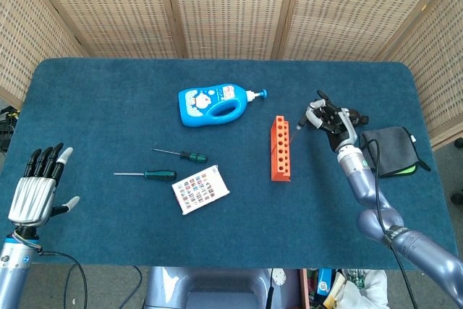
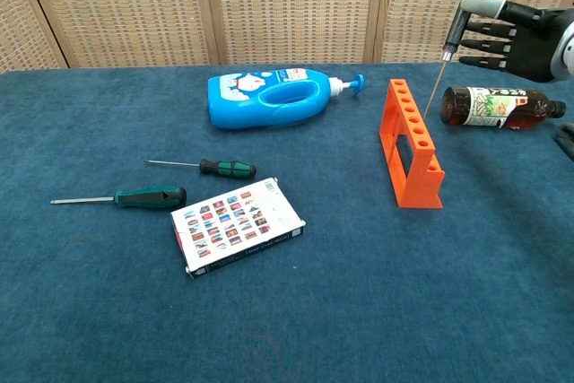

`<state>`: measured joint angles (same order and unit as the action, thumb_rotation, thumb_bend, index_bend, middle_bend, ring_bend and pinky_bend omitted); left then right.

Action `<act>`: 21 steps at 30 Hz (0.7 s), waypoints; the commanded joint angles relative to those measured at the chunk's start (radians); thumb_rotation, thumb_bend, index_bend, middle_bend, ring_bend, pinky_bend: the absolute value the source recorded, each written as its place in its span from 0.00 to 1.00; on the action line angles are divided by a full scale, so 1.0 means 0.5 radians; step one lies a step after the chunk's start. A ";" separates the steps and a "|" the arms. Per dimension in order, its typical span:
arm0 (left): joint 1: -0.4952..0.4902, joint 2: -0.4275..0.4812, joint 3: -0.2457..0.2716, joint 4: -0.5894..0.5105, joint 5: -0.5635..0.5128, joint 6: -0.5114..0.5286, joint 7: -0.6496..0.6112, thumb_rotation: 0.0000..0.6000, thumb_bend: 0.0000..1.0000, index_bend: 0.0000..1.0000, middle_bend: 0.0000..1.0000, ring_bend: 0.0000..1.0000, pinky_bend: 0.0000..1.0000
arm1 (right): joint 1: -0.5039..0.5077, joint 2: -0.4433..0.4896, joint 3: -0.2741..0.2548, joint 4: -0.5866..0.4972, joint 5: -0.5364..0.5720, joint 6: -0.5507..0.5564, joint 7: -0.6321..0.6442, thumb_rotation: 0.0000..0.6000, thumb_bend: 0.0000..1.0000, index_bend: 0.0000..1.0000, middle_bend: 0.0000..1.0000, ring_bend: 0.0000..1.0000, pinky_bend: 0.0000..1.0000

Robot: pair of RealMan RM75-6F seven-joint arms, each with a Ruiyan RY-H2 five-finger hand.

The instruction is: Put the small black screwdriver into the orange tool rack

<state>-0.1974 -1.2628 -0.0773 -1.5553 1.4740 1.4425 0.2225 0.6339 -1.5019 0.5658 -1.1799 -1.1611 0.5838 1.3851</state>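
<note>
Holding the small black screwdriver by its handle, the right hand hangs above the table, just right of the orange tool rack. The thin shaft points down toward the rack's far end, not yet in a hole. The left hand hovers above the table's left edge, fingers spread, holding nothing.

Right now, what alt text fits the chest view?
The right hand holds a small screwdriver tip-down above the far end of an orange tool rack; a soap bottle, two more screwdrivers and a card box lie to its left.
</note>
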 commanded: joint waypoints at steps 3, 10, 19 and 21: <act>0.001 -0.002 0.002 -0.001 -0.001 0.001 0.003 1.00 0.00 0.00 0.00 0.00 0.00 | -0.008 -0.013 -0.018 0.014 -0.012 0.003 0.019 1.00 0.29 0.61 0.00 0.00 0.00; 0.000 -0.003 0.003 -0.003 0.001 0.003 0.005 1.00 0.00 0.00 0.00 0.00 0.00 | -0.006 -0.003 -0.020 -0.001 -0.027 0.013 0.028 1.00 0.29 0.61 0.00 0.00 0.00; 0.001 0.000 0.003 -0.003 0.003 0.008 -0.005 1.00 0.00 0.00 0.00 0.00 0.00 | -0.011 0.030 -0.001 -0.077 -0.024 0.064 0.008 1.00 0.29 0.61 0.00 0.00 0.00; 0.002 0.001 0.003 -0.003 0.005 0.011 -0.007 1.00 0.00 0.00 0.00 0.00 0.00 | -0.010 0.036 0.003 -0.096 -0.017 0.075 -0.006 1.00 0.29 0.61 0.00 0.00 0.00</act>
<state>-0.1965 -1.2624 -0.0758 -1.5567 1.4765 1.4481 0.2188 0.6288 -1.4856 0.5659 -1.2252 -1.1710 0.6194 1.3847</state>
